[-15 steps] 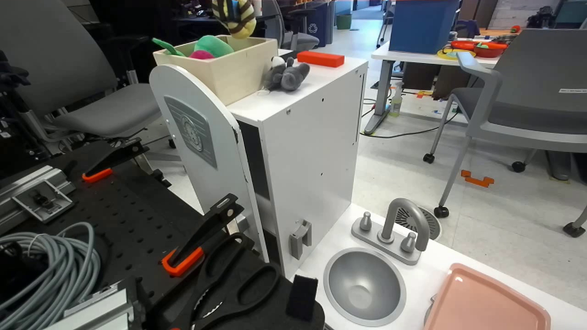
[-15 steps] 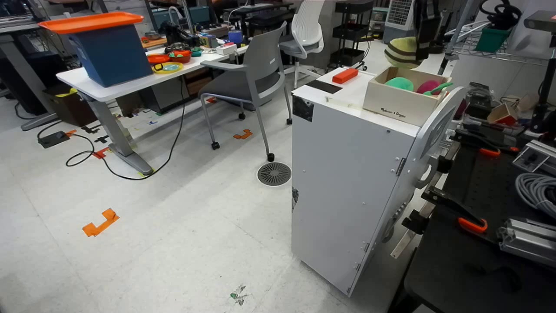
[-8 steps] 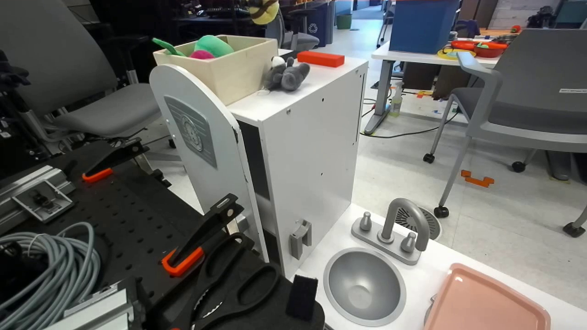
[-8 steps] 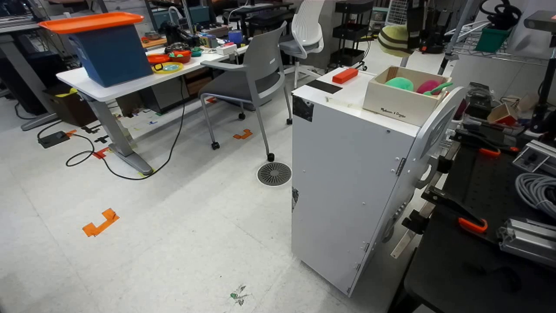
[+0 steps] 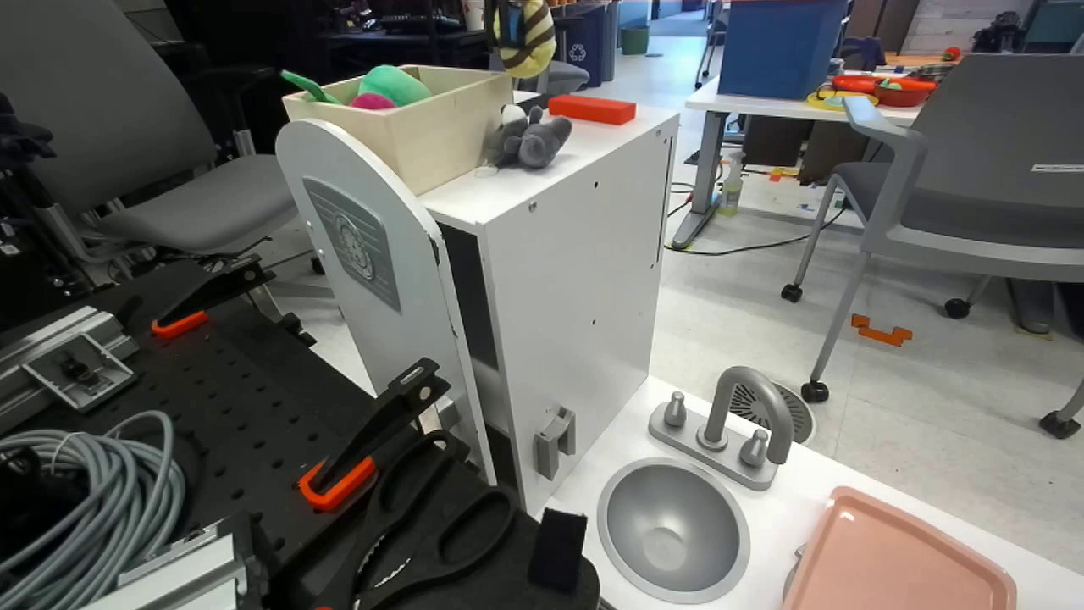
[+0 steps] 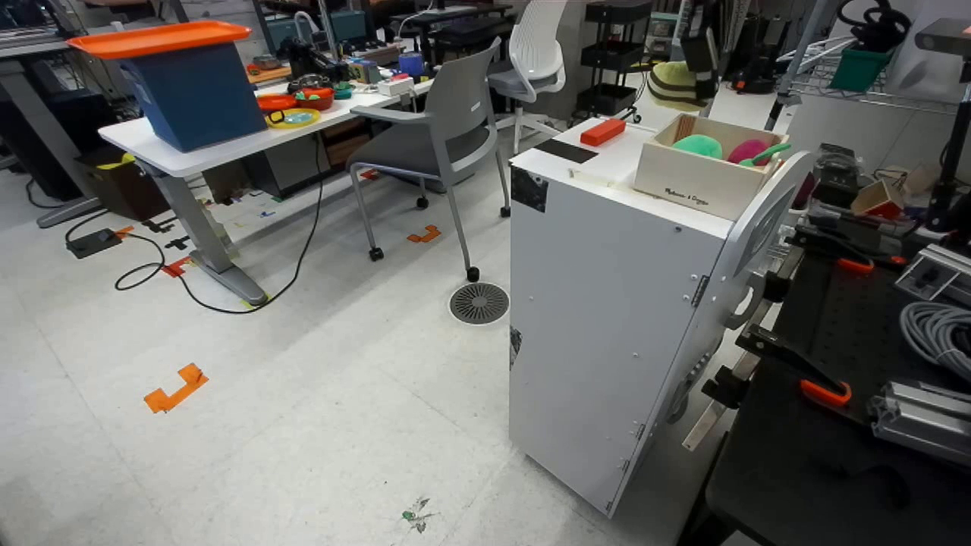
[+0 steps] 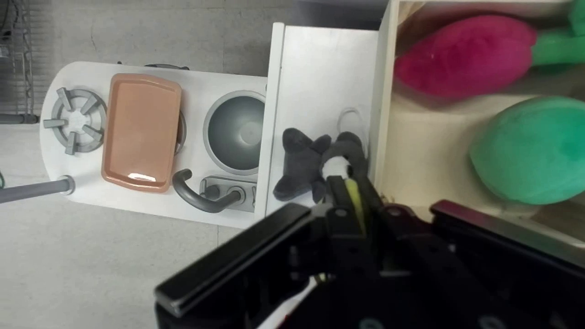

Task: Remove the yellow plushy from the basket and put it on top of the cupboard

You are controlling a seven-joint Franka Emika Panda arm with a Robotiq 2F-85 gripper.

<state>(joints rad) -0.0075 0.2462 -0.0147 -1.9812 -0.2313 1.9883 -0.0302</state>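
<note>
White cupboard (image 5: 576,263), yellow plushy (image 5: 532,42) clamped in the hand (image 7: 353,186)

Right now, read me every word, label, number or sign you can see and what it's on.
"Melissa & Doug", slightly blurred: on the basket.
Recycling symbol: on a dark blue bin.
Too small to read: white label on a grey chair.
Anything else: too small or blurred.

Blocked ahead of the gripper (image 7: 353,186), in the wrist view, by a grey toy (image 7: 300,168), and alongside by the basket (image 7: 386,91). Passable farther ahead, over a bare strip of cupboard (image 7: 329,75). Obstructed lower down by a red block (image 5: 592,108).
</note>
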